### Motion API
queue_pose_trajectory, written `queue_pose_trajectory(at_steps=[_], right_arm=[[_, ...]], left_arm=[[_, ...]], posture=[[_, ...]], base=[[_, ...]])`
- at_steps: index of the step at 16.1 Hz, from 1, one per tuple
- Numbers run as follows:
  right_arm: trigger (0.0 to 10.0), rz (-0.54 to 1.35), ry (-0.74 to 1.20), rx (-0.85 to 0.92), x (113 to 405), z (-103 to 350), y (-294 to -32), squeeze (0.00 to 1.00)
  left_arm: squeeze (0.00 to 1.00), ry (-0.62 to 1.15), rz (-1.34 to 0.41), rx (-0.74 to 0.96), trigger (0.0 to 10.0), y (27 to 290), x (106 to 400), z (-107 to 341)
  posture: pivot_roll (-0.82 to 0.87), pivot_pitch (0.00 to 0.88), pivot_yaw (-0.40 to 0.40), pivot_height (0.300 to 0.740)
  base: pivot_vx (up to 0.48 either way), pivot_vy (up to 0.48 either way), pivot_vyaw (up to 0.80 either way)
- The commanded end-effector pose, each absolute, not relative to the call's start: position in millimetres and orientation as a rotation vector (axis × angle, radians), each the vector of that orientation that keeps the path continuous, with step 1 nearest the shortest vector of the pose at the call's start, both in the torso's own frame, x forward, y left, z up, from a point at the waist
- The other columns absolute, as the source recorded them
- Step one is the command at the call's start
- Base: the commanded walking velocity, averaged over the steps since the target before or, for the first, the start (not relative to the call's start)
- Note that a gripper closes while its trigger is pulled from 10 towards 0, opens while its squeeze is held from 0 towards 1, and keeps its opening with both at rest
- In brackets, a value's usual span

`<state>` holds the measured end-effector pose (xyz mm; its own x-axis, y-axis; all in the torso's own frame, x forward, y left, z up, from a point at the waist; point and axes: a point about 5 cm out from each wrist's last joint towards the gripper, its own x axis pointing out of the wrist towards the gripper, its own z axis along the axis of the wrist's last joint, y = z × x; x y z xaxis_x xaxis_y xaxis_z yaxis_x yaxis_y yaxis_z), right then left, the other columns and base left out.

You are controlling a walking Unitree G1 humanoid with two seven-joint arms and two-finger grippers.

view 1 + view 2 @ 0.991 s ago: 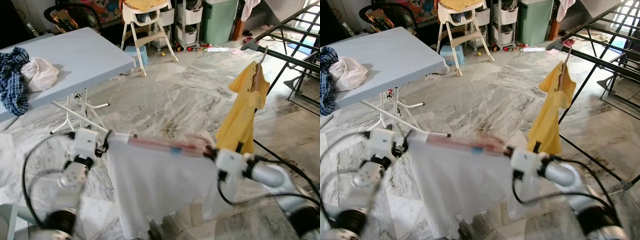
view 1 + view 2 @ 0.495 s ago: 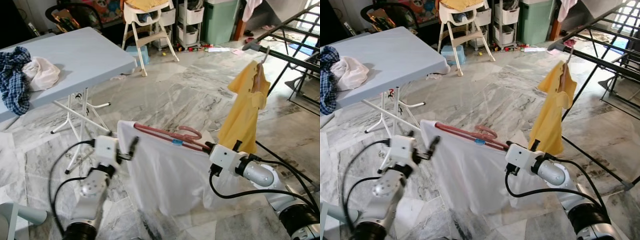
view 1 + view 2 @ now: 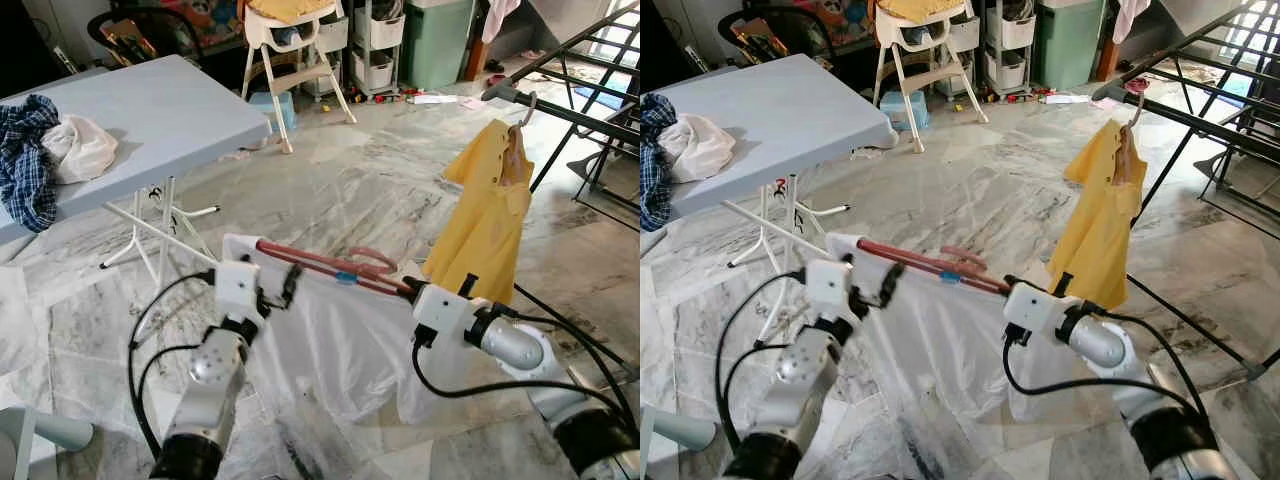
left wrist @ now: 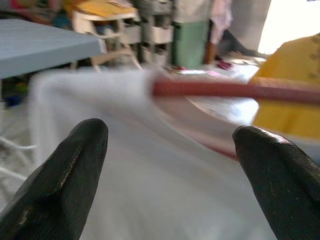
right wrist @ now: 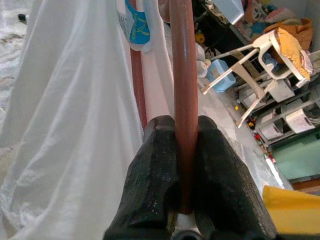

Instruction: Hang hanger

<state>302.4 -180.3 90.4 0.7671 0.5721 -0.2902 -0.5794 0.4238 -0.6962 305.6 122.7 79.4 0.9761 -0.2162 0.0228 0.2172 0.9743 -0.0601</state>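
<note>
Reddish-brown, the hanger [image 3: 330, 268] carries a white garment [image 3: 340, 340] low over the marble floor, well short of the drying rack [image 3: 590, 115] where a yellow shirt [image 3: 485, 225] already hangs. The right pincer [image 5: 186, 165] is clamped on the hanger's bar at one end; the left pincer [image 3: 290, 283] stands with fingers apart just beside the other end. To do this well, I judge the right arm must lift the hook level, clear of the yellow shirt, before lowering it onto the rail.
</note>
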Motion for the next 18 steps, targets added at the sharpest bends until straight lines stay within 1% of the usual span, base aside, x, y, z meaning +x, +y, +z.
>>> queue_pose_trajectory(at_steps=[1,4,6,8,11,12,13,17,18], right_arm=[[0.0,0.731,-0.034,-0.858,301.8,98.0,-174.0,0.00],[0.0,0.741,-0.015,-0.844,294.6,94.1,-172.5,0.00],[0.0,0.732,-0.006,-0.813,292.8,92.2,-168.0,0.00],[0.0,0.728,-0.012,-0.785,292.8,92.5,-157.6,0.00],[0.0,0.731,-0.011,-0.771,292.1,93.0,-152.5,0.00],[0.0,0.725,-0.009,-0.768,292.7,93.5,-151.8,0.00],[0.0,0.719,-0.005,-0.768,293.1,94.1,-150.8,0.00],[0.0,0.693,0.003,-0.774,297.4,95.6,-149.3,0.00],[0.0,0.689,0.005,-0.774,297.8,95.7,-148.9,0.00]], left_arm=[[1.00,-0.018,-0.167,-0.061,10.0,132.9,309.3,80.6],[1.00,-0.002,-0.133,-0.069,10.0,136.8,308.0,77.7],[1.00,0.028,-0.160,-0.091,10.0,130.6,303.1,71.3],[1.00,0.039,-0.181,-0.095,10.0,122.9,298.6,67.3],[1.00,0.037,-0.157,-0.087,10.0,126.1,303.4,68.8],[0.90,0.028,-0.148,-0.080,10.0,127.3,306.0,71.7],[0.00,0.011,-0.130,-0.057,10.0,129.1,308.3,75.3],[0.00,-0.008,-0.067,-0.035,10.0,136.9,309.6,78.0],[0.00,-0.011,-0.058,-0.031,4.2,138.6,309.6,78.1]], posture=[[-0.13,0.003,0.091,0.740],[-0.13,0.005,0.087,0.740],[-0.13,0.006,0.086,0.740],[-0.13,0.010,0.087,0.740],[-0.13,0.012,0.087,0.740],[-0.13,0.012,0.087,0.740],[-0.13,0.010,0.087,0.740],[-0.13,0.009,0.089,0.740],[-0.13,0.010,0.088,0.740]], base=[[0.000,0.000,0.00],[0.000,0.000,0.00],[0.000,0.000,0.00],[0.000,0.000,0.00],[0.000,0.000,0.00],[0.000,0.000,0.00],[0.000,0.000,0.00],[0.000,0.000,0.00],[0.000,0.000,0.00]])
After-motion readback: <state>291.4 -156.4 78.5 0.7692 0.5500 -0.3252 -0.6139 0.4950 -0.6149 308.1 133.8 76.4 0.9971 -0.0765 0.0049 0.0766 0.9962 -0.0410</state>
